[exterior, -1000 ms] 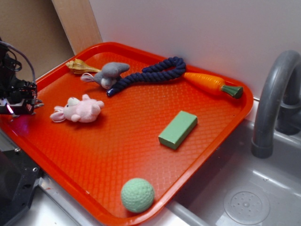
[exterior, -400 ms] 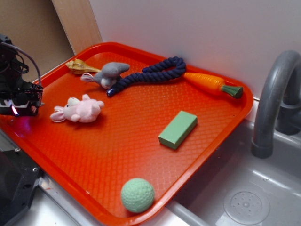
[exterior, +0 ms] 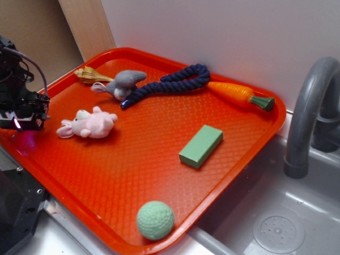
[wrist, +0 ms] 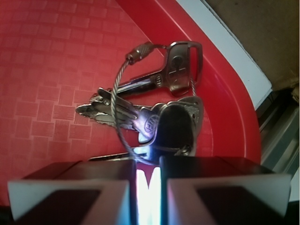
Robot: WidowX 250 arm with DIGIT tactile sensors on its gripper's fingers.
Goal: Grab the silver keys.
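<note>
Silver keys (wrist: pixel 154 110) lying bunched just ahead of the tool (wrist: pixel 147 180), on the red tray (wrist: pixel 56 61) near its raised rim; wire ring pinched between the two nearly closed pads, so clenched on the keys, apparently by the loop rather than by a blade, which would explain the fanned spread. Probably still resting on the tray floor, though hard to confirm from the wrist view. Embossed marks on two key heads, one a round logo, too small and glary to read; no other writing legible. From the exterior view, tool (exterior: pixel 21 119) at the tray's (exterior: pixel 159 175) left edge, keys hidden under it. Just beside the tool, a pink plush bunny (exterior: pixel 90 124); farther off, a seashell (exterior: pixel 91 76), grey plush toy (exterior: pixel 125 82), blue rope (exterior: pixel 170 82), carrot (exterior: pixel 239 94), green block (exterior: pixel 201 145), green ball (exterior: pixel 155 219).
</note>
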